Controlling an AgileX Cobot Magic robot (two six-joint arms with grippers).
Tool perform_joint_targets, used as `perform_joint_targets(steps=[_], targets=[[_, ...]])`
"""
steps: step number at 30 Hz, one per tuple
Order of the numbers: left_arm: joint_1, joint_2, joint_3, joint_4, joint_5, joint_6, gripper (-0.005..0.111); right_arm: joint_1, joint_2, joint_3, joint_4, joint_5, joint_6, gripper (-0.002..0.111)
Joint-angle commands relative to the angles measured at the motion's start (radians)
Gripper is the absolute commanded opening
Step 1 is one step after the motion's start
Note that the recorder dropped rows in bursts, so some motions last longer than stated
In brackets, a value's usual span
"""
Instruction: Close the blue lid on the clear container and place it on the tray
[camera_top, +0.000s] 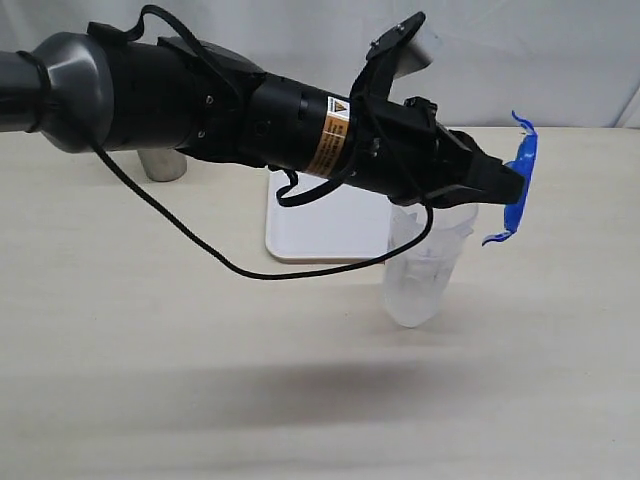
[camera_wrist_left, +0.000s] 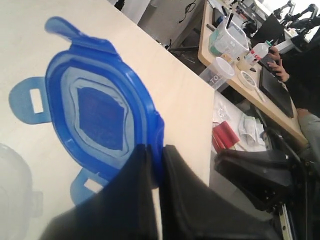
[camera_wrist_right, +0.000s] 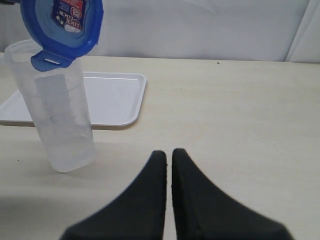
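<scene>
The left gripper (camera_top: 513, 185) pinches the blue lid (camera_top: 527, 160) by its rim, on edge at two o'clock of the empty, upright clear container (camera_top: 420, 275), which stands at the tray's (camera_top: 315, 235) four o'clock; the right gripper (camera_wrist_right: 169, 161) is closed, holding nothing.

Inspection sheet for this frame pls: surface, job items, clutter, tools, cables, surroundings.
Surface: pale wood-look tabletop, no spills seen.
Job's things: clear container upright and open on the tabletop by the tray, not on it; blue lid off, held on edge in the air near the container's mouth.
Clutter: grey metal cup at the back, partly hidden by the left arm.
Tools: left tool shut on the blue lid's rim; right tool shut, holding nothing, apart from the container.
Cables: black cable sags from the left arm across the tray's front; table contact unclear.
Surroundings: white backdrop; cluttered bench beyond the table edge.
</scene>
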Motion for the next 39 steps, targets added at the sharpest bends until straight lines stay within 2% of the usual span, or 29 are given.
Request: perform_joint_targets(steps=[1,10,18,26,29,32,34,39], targets=[[0.0,-0.01,-0.007,-0.04,-0.046,-0.067,0.0,-0.004,-0.004,0.002,0.001,-0.001,0.002,0.004],[0.0,-0.01,-0.007,-0.017,-0.216,-0.108,0.0,-0.004,-0.004,0.002,0.001,-0.001,0.002,0.004],[0.017,-0.017,-0.007,0.147,-0.196,-0.066,0.0,-0.004,-0.004,0.002,0.001,-0.001,0.002,0.004],[0.04,-0.1,-0.005,0.147,-0.421,-0.027,0.0,-0.004,-0.004,0.002,0.003,-0.001,0.002,0.004],[0.04,-0.171,-0.005,0.147,-0.46,0.007,0.0,-0.004,-0.004,0.002,0.003,-0.001,0.002,0.004],[0.04,-0.256,-0.005,0.147,-0.46,0.098,0.0,-0.004,-0.004,0.002,0.003,-0.001,0.002,0.004],[0.04,-0.298,0.02,0.147,-0.406,0.199,0.0,-0.004,-0.004,0.002,0.003,-0.001,0.002,0.004],[0.04,-0.335,0.184,0.147,-0.082,0.578,0.0,-0.004,-0.004,0.002,0.003,-0.001,0.002,0.004]])
